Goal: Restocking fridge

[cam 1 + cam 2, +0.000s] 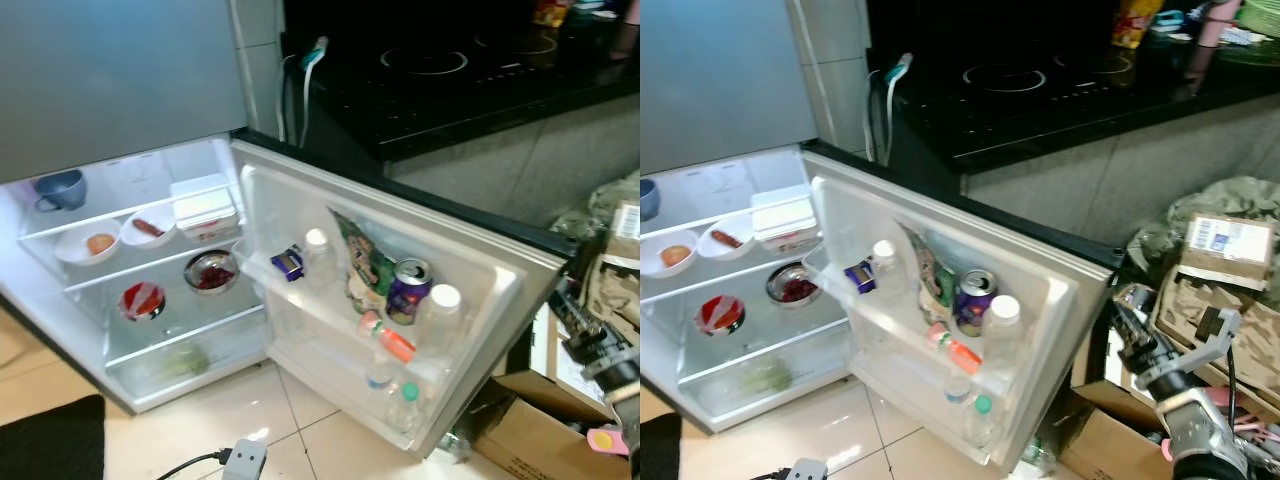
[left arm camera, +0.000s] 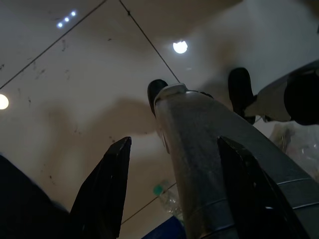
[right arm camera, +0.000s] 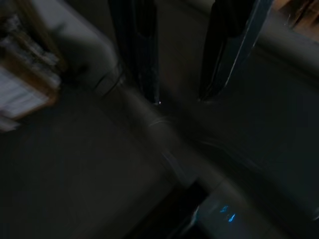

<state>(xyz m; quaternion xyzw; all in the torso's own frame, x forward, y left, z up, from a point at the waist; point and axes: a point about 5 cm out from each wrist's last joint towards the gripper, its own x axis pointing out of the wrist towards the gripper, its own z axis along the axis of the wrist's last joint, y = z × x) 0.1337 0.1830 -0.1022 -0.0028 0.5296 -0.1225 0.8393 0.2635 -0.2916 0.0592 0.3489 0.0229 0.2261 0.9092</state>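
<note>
The low fridge (image 1: 120, 170) stands open, its door (image 1: 500, 260) swung out to the right. On the door shelf sit a purple can (image 1: 407, 290), a snack bag (image 1: 358, 262), white-capped bottles (image 1: 441, 305) and a small purple pack (image 1: 288, 262). Lower in the door lie an orange-capped bottle (image 1: 388, 340) and a green-capped bottle (image 1: 404, 400). Inside are a blue cup (image 1: 60, 188), bowls of food (image 1: 88, 243) and a white box (image 1: 203, 205). My right gripper (image 1: 1132, 325) is raised beside the door's outer edge, open and holding nothing. My left gripper (image 2: 174, 142) hangs open over the floor.
Cardboard boxes (image 1: 1225, 270) and crumpled bags (image 1: 1230, 195) pile up right of the door. A black counter with a hob (image 1: 440, 70) runs behind. A power adapter (image 1: 243, 460) and a dark mat (image 1: 50, 440) lie on the tiled floor.
</note>
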